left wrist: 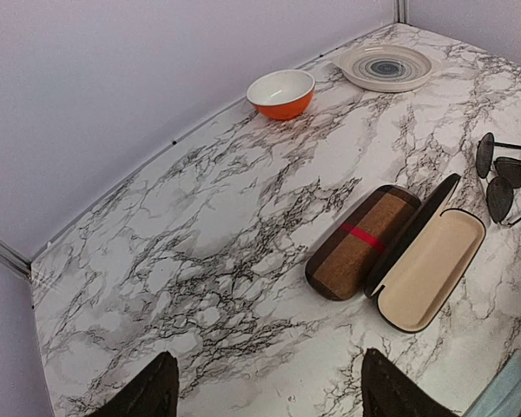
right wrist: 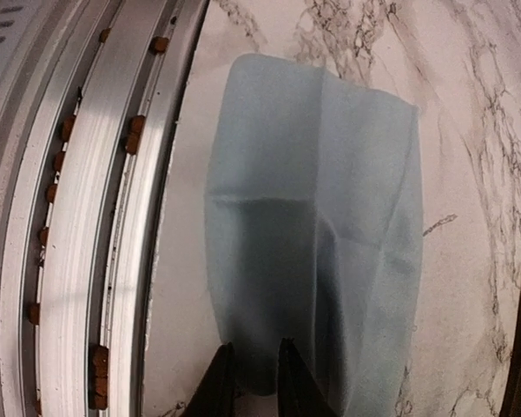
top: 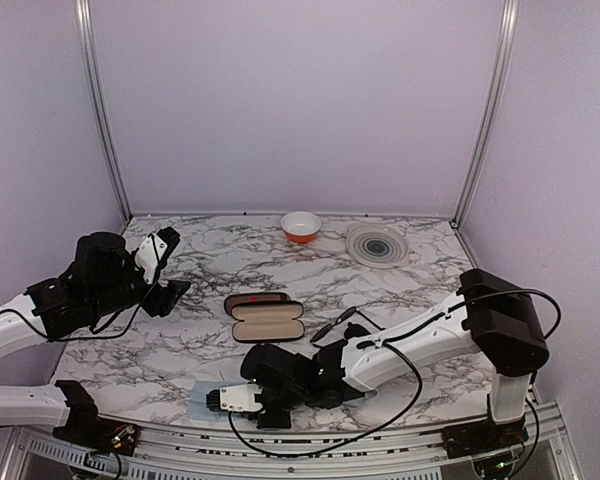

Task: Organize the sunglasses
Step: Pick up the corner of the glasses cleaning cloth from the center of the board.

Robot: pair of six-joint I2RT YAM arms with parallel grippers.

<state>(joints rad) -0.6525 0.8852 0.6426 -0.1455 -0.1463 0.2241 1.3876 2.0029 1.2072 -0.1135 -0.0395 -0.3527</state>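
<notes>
The sunglasses (top: pixel 345 321), with a thin black wire frame and dark lenses, lie on the marble table right of the cases; they also show at the right edge of the left wrist view (left wrist: pixel 502 178). A black case (top: pixel 268 326) lies open with its beige lining up (left wrist: pixel 430 269), beside the shut brown plaid case (top: pixel 255 300) (left wrist: pixel 360 243). My left gripper (top: pixel 175 265) (left wrist: pixel 265 395) hovers open and empty left of the cases. My right gripper (top: pixel 214 400) (right wrist: pixel 254 382) is low at the table's front edge, its fingers nearly together on the near edge of a light blue cloth (right wrist: pixel 317 217).
An orange bowl (top: pixel 300 226) (left wrist: pixel 280 93) and a grey ringed plate (top: pixel 376 244) (left wrist: pixel 386 67) stand at the back. The cloth (top: pixel 202 403) lies by the metal front rail (right wrist: pixel 78 217). My right arm stretches across the front of the table.
</notes>
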